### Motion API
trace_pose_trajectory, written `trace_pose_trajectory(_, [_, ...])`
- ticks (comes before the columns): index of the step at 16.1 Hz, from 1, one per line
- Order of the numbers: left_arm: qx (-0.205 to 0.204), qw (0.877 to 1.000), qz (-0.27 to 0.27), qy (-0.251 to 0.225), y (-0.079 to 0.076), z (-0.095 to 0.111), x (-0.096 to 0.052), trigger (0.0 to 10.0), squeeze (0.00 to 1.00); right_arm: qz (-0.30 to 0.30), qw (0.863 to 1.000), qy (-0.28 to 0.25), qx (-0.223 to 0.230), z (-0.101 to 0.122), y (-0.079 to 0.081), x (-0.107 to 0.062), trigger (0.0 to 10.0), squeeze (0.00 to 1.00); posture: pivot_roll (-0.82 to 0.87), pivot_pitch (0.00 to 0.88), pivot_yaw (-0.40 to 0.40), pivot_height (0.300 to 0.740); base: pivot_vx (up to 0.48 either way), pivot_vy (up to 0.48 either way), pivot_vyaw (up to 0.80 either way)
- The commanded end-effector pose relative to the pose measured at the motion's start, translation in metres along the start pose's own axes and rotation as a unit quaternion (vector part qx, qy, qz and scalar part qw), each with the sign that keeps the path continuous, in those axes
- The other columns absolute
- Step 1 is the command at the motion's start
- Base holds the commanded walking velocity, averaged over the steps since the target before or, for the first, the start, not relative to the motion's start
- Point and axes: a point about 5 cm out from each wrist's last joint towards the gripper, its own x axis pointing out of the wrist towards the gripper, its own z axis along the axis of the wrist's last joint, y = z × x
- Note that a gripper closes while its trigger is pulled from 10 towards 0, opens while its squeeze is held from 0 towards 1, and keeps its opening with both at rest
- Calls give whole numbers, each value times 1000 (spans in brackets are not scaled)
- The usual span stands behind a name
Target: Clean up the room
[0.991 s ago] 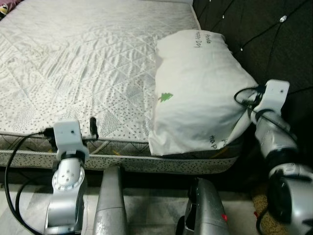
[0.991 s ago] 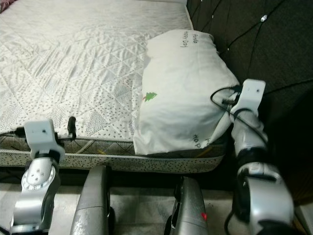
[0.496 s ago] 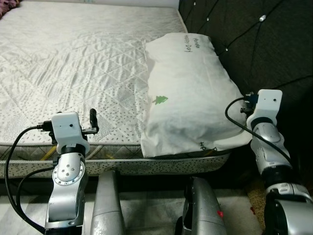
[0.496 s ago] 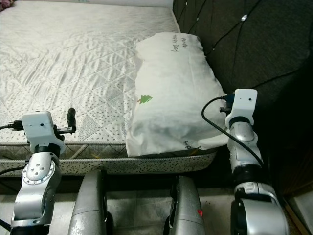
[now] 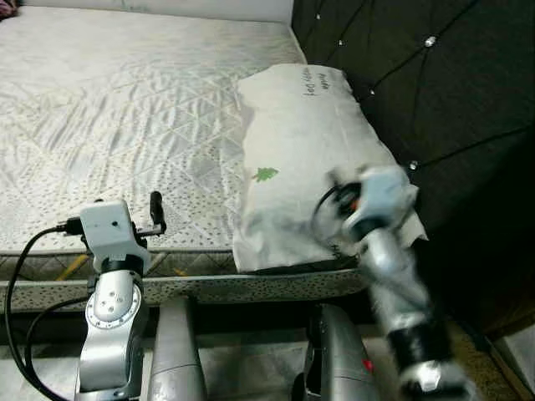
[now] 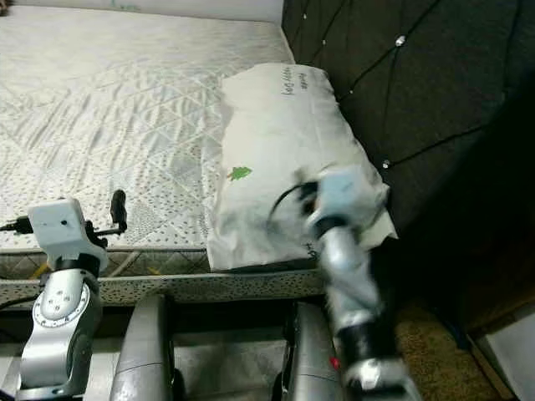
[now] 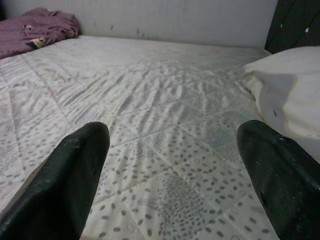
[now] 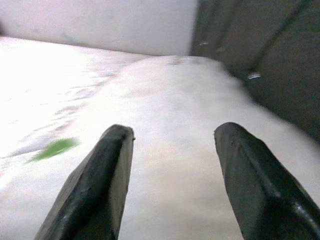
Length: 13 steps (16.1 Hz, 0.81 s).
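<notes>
quilted white mattress (image 5: 125, 109) fills the upper left and centre of the head frames; it is bare, so nothing here needs lifting. lower left: the left gripper (image 7: 170, 175) hangs over the near mattress edge, fingers spread, holding nothing, probably parked clear of the work. upper left of the left wrist view: a purple cloth (image 7: 37, 32) lies bunched at the far corner of the bed, likely a later item. right of centre: the white pillow (image 5: 309, 159) lies lengthwise against the dark tufted headboard (image 5: 435, 100), its near end overhanging the mattress edge. the right gripper (image 8: 172, 180), blurred, sits just over that near end, fingers spread and empty, placed to grip or square the pillow.
</notes>
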Motion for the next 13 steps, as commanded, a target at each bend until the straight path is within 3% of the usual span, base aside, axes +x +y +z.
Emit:
trace_pose_trajectory(1, [-2,1000,-13,-1,-3,2,-2,10000,0,18,1000,-15,9,9,0,-2,10000,1000,129,0,-48,532,0,0,0])
trace_pose_trajectory(2, [-3,1000,-20,2,-4,1,-3,10000,0,27,999,-18,24,9,2,-6,10000,1000,124,0,-43,532,0,0,0])
trace_pose_trajectory(5, [-9,999,-39,8,-10,-1,-2,10000,0,16,1000,-23,11,15,1,-15,10000,1000,81,0,-30,532,0,0,0])
trace_pose_trajectory(6, [-14,999,-42,10,-12,-2,-1,10000,0,17,1000,-19,7,16,1,-16,10000,373,71,0,-28,532,0,0,0])
trace_pose_trajectory(7, [-15,999,-44,11,-14,-3,0,10000,0,31,999,-21,10,18,2,-17,10000,0,67,0,-27,532,0,0,0])
trace_pose_trajectory(9, [-20,999,-49,9,-19,-1,3,10000,0,31,998,-30,49,25,2,-15,10000,0,69,0,-30,550,0,0,0])
trace_pose_trajectory(13, [-24,999,-39,8,-15,-2,1,10000,0,35,998,-31,42,28,3,-9,10000,0,87,0,-41,591,0,0,0])
